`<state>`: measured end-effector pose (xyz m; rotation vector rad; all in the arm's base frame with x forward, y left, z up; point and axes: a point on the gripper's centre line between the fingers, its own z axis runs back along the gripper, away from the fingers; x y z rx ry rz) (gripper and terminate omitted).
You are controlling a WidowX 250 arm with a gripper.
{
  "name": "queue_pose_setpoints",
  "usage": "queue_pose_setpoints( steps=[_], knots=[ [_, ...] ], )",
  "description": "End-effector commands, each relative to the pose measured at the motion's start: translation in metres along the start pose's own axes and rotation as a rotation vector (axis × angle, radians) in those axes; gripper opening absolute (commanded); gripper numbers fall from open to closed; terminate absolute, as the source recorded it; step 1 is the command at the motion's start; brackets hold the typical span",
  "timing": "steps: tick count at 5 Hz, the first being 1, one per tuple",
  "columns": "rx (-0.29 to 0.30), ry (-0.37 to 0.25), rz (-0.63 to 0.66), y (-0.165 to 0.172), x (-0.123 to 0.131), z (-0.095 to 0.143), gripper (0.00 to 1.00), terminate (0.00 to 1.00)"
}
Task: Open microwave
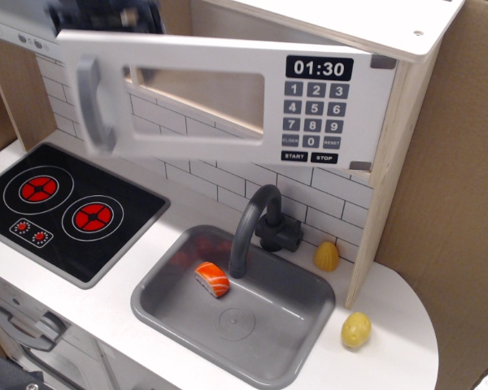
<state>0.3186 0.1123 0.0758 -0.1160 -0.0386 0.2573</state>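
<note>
The microwave point(228, 158) is pale wood with a white door, and it hangs above the counter at the top. The door is hinged on the right and stands partly open, its left edge swung out toward me and motion-blurred. Its grey curved handle point(93, 101) is on the left, and the black keypad point(313, 110) reading 01:30 is on the right. My gripper point(106, 16) is a dark blurred shape at the top left, just behind the door's upper left corner. Its fingers are too blurred to read.
A black stovetop point(65, 211) with red rings lies at the left. A grey sink point(159, 284) with a curved faucet point(248, 227) holds a salmon sushi piece point(212, 279). Two yellow toy foods point(326, 256) point(356, 329) sit on the counter at the right. A cardboard wall point(455, 203) stands at the right.
</note>
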Motion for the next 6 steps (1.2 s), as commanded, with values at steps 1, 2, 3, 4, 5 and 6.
queue_pose_setpoints(
  steps=[1, 2, 3, 4, 5, 6],
  knots=[
    [0.007, -0.046, -0.169, -0.033, -0.049, 0.022, 1.00, 0.00],
    [-0.028, -0.059, -0.176, -0.044, -0.064, 0.017, 1.00, 0.00],
    [-0.017, -0.097, -0.187, -0.055, -0.076, 0.008, 1.00, 0.00],
    [-0.017, -0.097, -0.187, -0.055, -0.076, 0.008, 1.00, 0.00],
    [-0.017, -0.097, -0.187, -0.055, -0.076, 0.008, 1.00, 0.00],
    [-0.017, -0.097, -0.187, -0.055, -0.076, 0.008, 1.00, 1.00]
  ],
)
